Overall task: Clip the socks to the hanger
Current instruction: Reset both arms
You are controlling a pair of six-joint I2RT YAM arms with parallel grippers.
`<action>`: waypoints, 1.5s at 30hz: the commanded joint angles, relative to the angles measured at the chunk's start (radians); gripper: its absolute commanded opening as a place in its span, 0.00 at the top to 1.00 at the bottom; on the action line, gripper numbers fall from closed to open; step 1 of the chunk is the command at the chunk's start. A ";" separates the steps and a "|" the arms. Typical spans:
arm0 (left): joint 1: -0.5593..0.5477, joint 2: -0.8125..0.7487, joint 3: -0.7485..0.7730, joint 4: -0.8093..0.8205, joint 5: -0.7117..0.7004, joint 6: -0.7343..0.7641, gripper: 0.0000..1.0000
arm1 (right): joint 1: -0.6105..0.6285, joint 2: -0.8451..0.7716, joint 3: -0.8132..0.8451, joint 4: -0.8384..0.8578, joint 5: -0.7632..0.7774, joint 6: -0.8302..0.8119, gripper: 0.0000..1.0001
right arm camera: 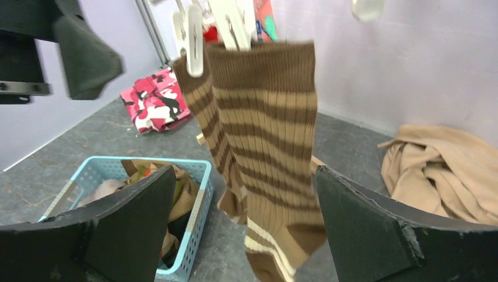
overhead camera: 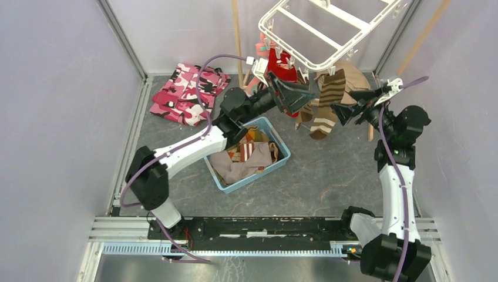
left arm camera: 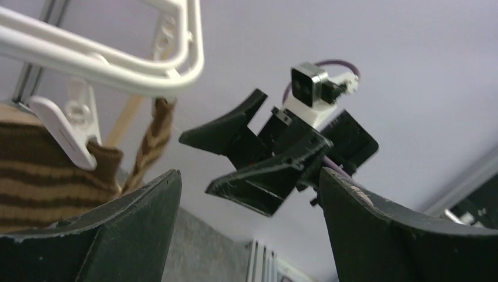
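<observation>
The white hanger hangs at the back. Two brown striped socks hang from its white clip pegs; they also show in the right wrist view. A red sock and a salmon-pink sock hang behind them. My left gripper is open and empty, just left of the brown socks, below the hanger rim. My right gripper is open and empty, just right of the brown socks, facing the left gripper. It shows in the left wrist view.
A light blue basket with more clothes stands in the middle. A pink camouflage garment lies at the back left. A tan cloth lies on the floor at the back right. Thin wooden poles hold the hanger.
</observation>
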 commanded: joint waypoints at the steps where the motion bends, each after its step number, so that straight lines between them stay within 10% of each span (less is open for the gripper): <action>1: 0.006 -0.153 -0.090 -0.094 0.146 0.149 0.08 | -0.001 -0.077 -0.076 -0.066 0.093 -0.076 0.04; 17: 0.146 -0.850 -0.714 -0.718 -0.124 0.540 0.00 | 0.061 -0.274 -0.399 -0.063 0.205 0.082 0.02; 24: 0.586 -0.831 -0.703 -0.790 0.264 0.418 0.00 | 0.062 -0.447 -0.498 -0.112 0.362 -0.016 0.02; 45: 0.630 -0.828 -0.615 -0.970 0.092 0.547 0.00 | 0.096 -0.486 -0.458 -0.226 0.631 -0.006 0.02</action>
